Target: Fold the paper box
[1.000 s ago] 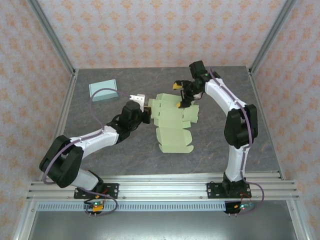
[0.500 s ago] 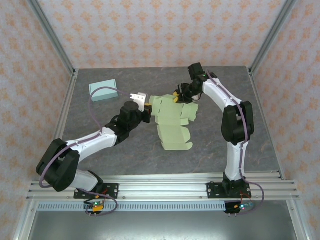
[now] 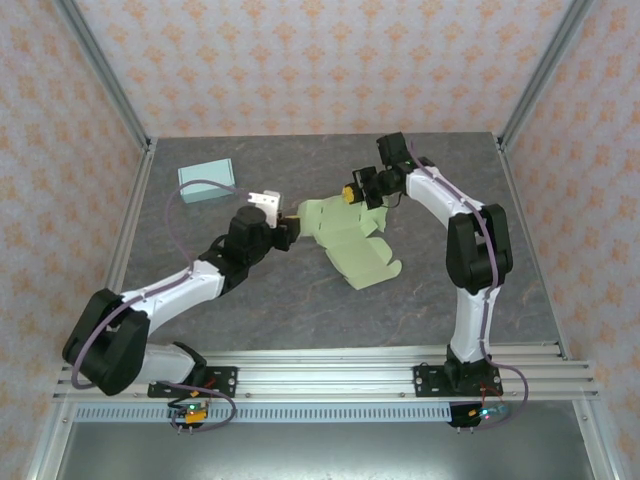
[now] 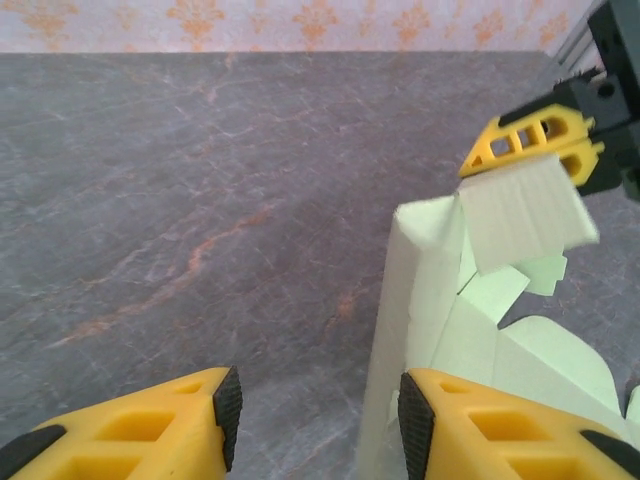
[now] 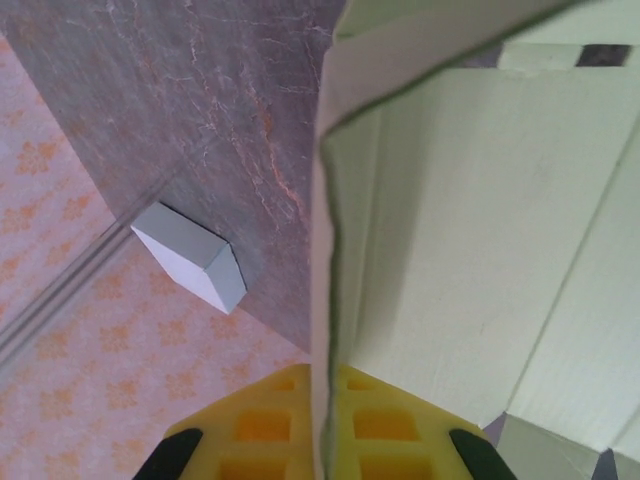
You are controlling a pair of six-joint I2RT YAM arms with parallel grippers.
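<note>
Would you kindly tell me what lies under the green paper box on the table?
Grey table shows all around the paper box, whose far edge the right gripper pinches and holds raised. Beneath the flat part, the sheet hides everything.

readable text, labels, brands, numbers, signs: none | paper box (image 3: 352, 245): plain pale-green card, no print on the faces that show | small blue box (image 3: 207, 182): plain faces | wall (image 3: 300, 60): repeating orange ornament, not lettering
</note>
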